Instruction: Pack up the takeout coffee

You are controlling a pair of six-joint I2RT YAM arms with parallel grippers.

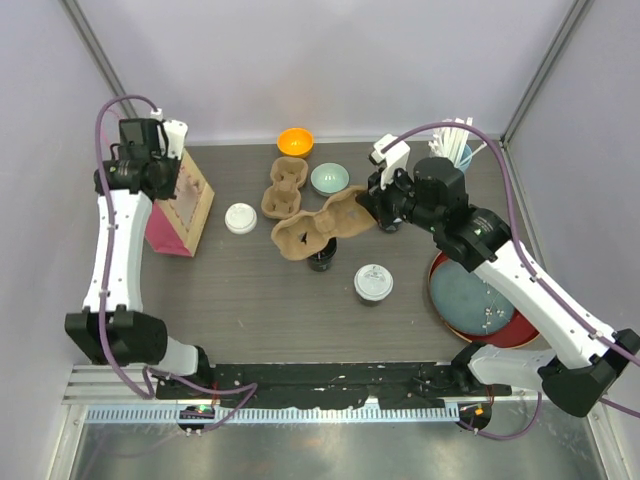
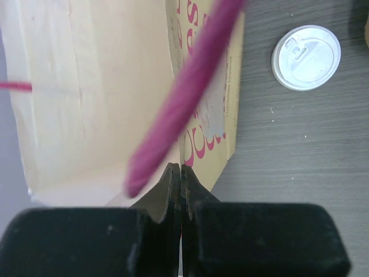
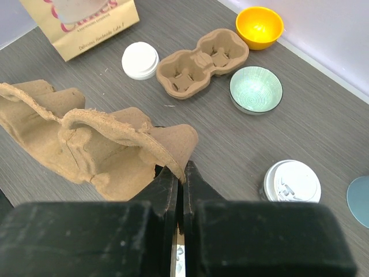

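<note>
Right end effector (image 3: 180, 173) — on pulp carrier (image 3: 86, 144)

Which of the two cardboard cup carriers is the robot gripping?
The tilted carrier, pinched at its edge by the right end effector; the other carrier lies flat, untouched.

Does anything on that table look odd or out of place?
Yes: the brown cardboard cup carrier pinched in the right claw hangs tilted, its rim ragged, partly over a black cup.
</note>
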